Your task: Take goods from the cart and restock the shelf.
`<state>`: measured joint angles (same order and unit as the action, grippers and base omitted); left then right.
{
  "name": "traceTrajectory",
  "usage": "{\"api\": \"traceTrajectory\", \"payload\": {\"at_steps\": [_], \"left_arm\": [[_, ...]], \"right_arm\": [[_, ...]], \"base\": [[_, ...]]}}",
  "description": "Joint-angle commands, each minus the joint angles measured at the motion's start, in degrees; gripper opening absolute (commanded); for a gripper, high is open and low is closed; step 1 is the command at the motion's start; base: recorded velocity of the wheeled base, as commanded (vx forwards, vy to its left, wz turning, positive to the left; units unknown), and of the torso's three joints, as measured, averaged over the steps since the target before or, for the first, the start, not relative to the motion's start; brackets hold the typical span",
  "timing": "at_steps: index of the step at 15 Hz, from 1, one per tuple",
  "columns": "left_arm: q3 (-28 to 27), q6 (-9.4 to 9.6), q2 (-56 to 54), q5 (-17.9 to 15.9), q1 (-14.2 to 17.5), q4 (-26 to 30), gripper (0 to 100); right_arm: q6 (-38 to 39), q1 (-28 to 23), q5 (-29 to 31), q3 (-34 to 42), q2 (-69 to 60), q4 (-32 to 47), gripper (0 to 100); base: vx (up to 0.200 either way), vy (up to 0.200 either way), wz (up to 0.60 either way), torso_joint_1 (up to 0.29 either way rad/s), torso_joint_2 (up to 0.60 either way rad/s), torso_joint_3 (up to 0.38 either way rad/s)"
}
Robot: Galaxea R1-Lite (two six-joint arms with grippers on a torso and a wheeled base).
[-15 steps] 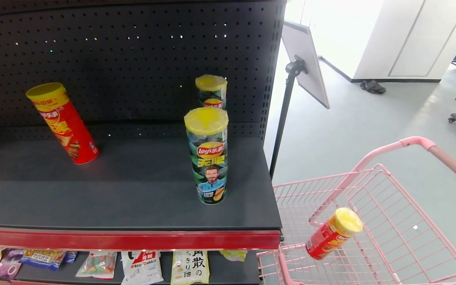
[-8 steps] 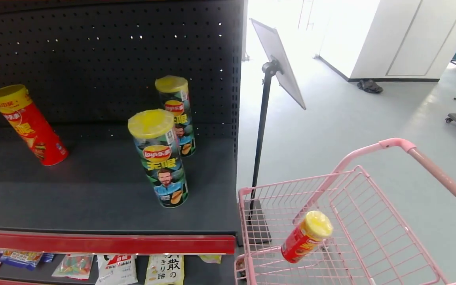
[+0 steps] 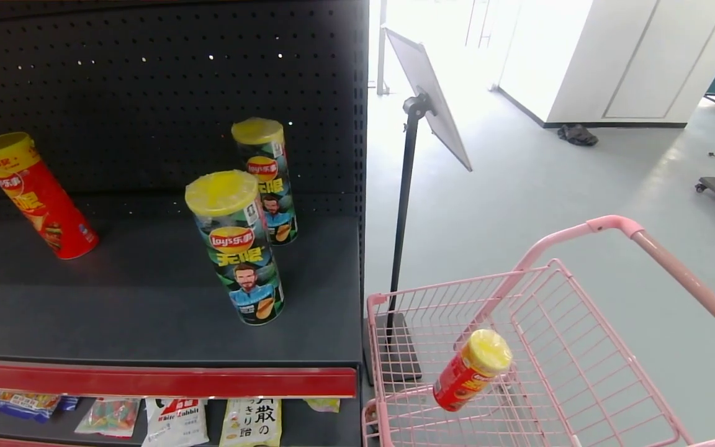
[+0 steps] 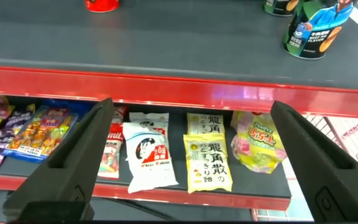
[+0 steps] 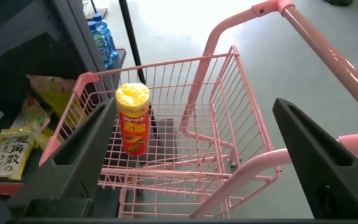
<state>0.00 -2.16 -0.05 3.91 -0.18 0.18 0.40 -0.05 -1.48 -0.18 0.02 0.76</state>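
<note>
Red chip can (image 3: pixel 472 379) standing inside pink cart (image 3: pixel 606 222), lower right of head view; left fingers (image 4: pixel 67 168) spread apart, right fingers (image 5: pixel 73 155) likewise.

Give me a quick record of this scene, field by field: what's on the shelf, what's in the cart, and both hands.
top shelf: red can and two green cans, standing
lower shelf: snack bags
cart: second red can inside
left hand: open, facing the lower shelf
right hand: open, facing the cart
</note>
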Motion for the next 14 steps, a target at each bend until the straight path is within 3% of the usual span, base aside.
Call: {"api": "traceTrajectory", "payload": {"at_steps": [1,10,14], "left_arm": [[0.00,-0.04,0.05,0.04,0.01,-0.01,100],[0.00,-0.04,0.05,0.04,0.01,-0.01,100],[0.00,-0.04,0.05,0.04,0.01,-0.01,100]], "right_arm": [[-0.05,-0.04,-0.11,0.01,0.06,0.04,100],[-0.05,-0.04,-0.19,0.01,0.06,-0.05,100],[-0.05,0.05,-0.19,0.01,0.06,-0.05,100]], "base": [[0.000,0.000,0.00,0.000,0.00,0.000],[0.000,0.000,0.00,0.000,0.00,0.000],[0.000,0.000,0.00,-0.132,0.32,0.174]]}}
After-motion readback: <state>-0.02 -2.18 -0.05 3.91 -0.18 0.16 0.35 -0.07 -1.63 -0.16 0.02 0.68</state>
